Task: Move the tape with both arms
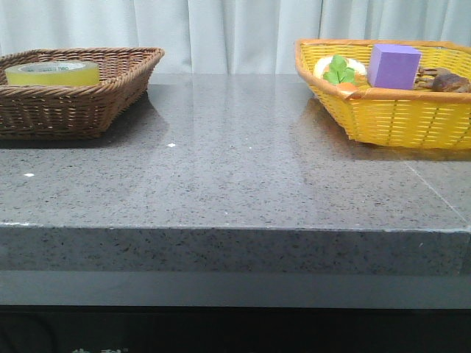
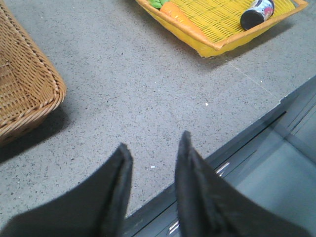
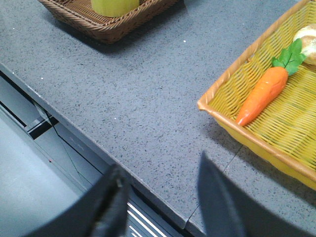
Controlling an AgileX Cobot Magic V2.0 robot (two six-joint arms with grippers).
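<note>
The tape (image 1: 53, 72), a wide yellow roll with a white core, lies flat in the brown wicker basket (image 1: 81, 103) at the table's back left; its lower part (image 3: 113, 6) shows in the right wrist view. Neither arm appears in the front view. In its wrist view my left gripper (image 2: 154, 146) is open and holds nothing, hovering over the table's front edge near the brown basket (image 2: 24, 94). My right gripper (image 3: 159, 165) is open too, above the front edge beside the yellow basket (image 3: 256, 143).
The yellow basket (image 1: 397, 118) at the back right holds a purple cube (image 1: 394, 66), a toy carrot (image 3: 262, 94) with green leaves, a brown item (image 1: 450, 81) and a dark-capped bottle (image 2: 257, 12). Grey speckled table (image 1: 243, 162) lies between the baskets.
</note>
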